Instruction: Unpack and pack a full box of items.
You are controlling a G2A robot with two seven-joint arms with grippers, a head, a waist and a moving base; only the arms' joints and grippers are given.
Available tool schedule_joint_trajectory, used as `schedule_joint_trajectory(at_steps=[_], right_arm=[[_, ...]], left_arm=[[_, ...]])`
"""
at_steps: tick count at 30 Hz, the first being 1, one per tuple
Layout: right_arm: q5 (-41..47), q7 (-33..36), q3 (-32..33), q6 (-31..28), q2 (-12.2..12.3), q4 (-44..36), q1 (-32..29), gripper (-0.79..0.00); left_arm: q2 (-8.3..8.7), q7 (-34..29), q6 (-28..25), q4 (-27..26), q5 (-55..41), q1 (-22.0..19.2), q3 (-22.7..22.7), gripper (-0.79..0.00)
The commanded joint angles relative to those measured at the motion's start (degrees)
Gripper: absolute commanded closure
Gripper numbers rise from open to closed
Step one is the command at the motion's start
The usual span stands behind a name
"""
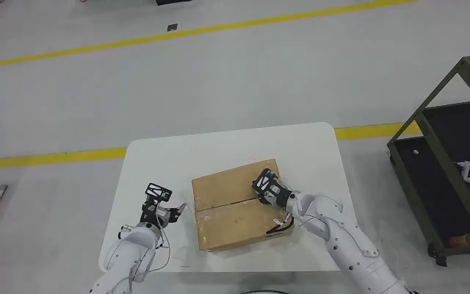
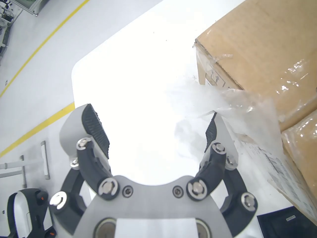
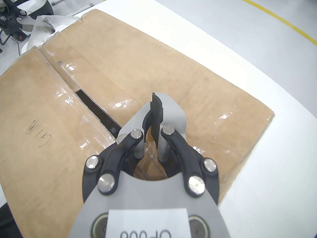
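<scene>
A brown cardboard box (image 1: 239,204) stands in the middle of the white table (image 1: 308,143); its top flaps are down, with a dark slit (image 3: 96,111) along the centre seam. A loose strip of clear tape (image 2: 237,110) hangs off the box's end and lies against one fingertip (image 2: 213,125) of my left gripper (image 2: 151,111). That gripper is open and hovers over the table beside the box (image 2: 267,38). In the top view the left gripper (image 1: 167,203) sits just left of the box. My right gripper (image 3: 156,101) is shut with nothing in it, above the box top (image 3: 173,75) near the seam's right end (image 1: 266,182).
A dark green cart (image 1: 433,147) stands on the floor to the right of the table. Yellow lines (image 1: 66,156) cross the floor behind. A flat black thing (image 2: 284,221) is past the table's front edge. Bare table lies left of and behind the box.
</scene>
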Motion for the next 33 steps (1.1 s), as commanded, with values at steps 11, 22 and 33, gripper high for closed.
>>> schedule_joint_trajectory(at_steps=[11,22,33], right_arm=[[-0.11,-0.17,0.14,-0.10,-0.14,0.49,0.32,0.000],[0.47,-0.49,0.86,-0.41,-0.16,0.94,0.40,0.000],[0.62,-0.49,0.58,-0.85,-0.36,1.83,0.91,0.000]], left_arm=[[-0.17,1.19,-3.28,-5.40,-3.00,0.46,-0.14,-0.785],[-0.38,1.62,-5.60,-8.80,-2.04,0.12,1.85,-0.785],[0.50,-1.11,-5.58,-6.53,2.18,4.90,-4.27,-0.785]])
